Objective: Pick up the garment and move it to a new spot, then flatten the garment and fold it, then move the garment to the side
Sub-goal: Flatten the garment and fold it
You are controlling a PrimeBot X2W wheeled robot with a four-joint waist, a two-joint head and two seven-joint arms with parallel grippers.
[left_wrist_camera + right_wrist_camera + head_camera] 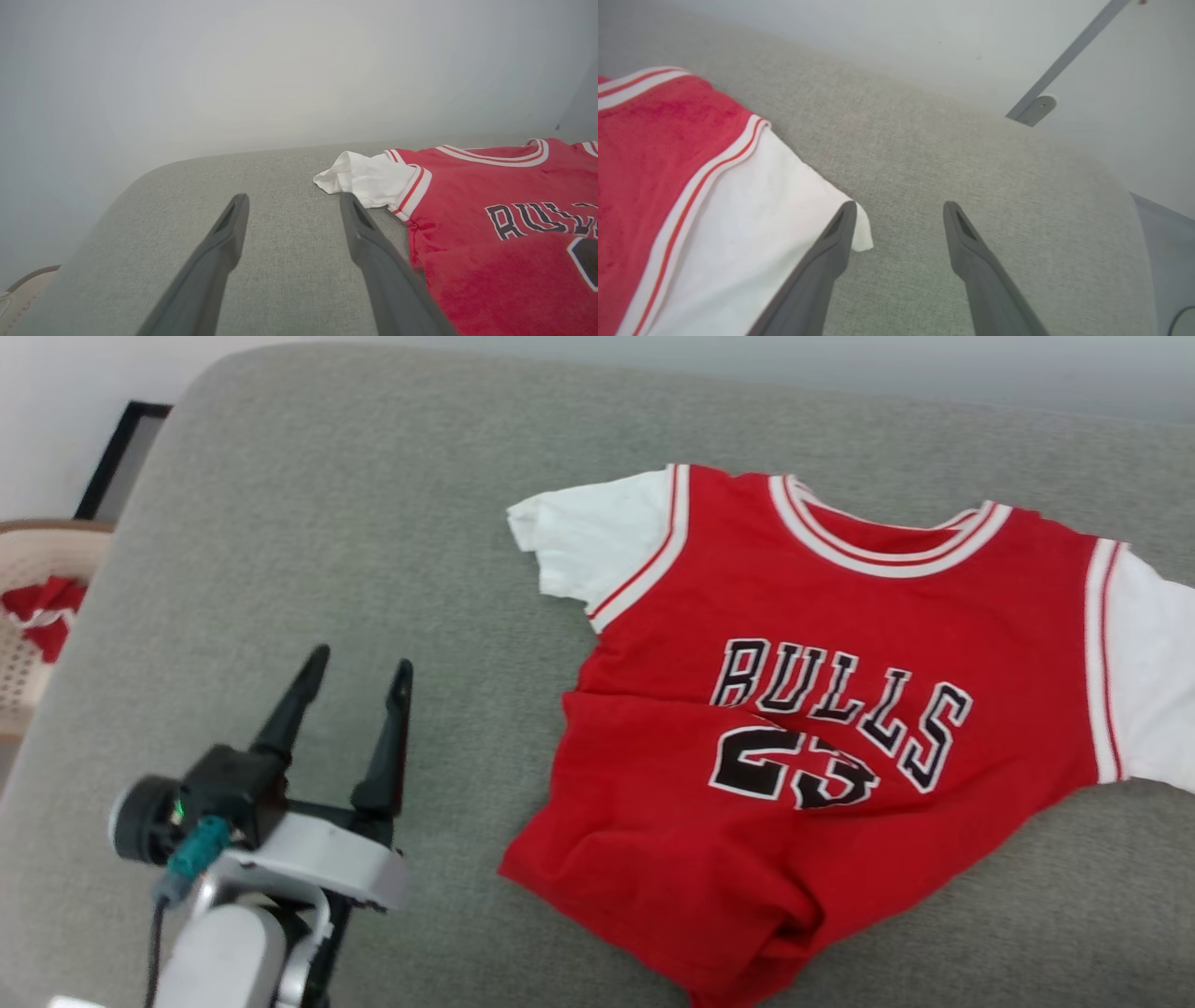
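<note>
Garment [840, 607]: face-up at 3 o'clock, hem rumpled, not yet flattened.
Left gripper [362, 659]: jaws spread, moving, clear of the garment, 8 o'clock.
Right gripper [899, 205]: jaws spread, perhaps touching sleeve [752, 224] corner.

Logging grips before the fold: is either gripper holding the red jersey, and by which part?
Nothing is held. Left gripper and right gripper both stand open; the red soft-fabric jersey with white sleeves lies loose on the grey fabric cushion.

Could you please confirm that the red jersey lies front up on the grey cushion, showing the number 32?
Not quite: the number printed on the jersey reads 23, not 32, as the head view shows. It does lie front up on the grey cushion.
</note>
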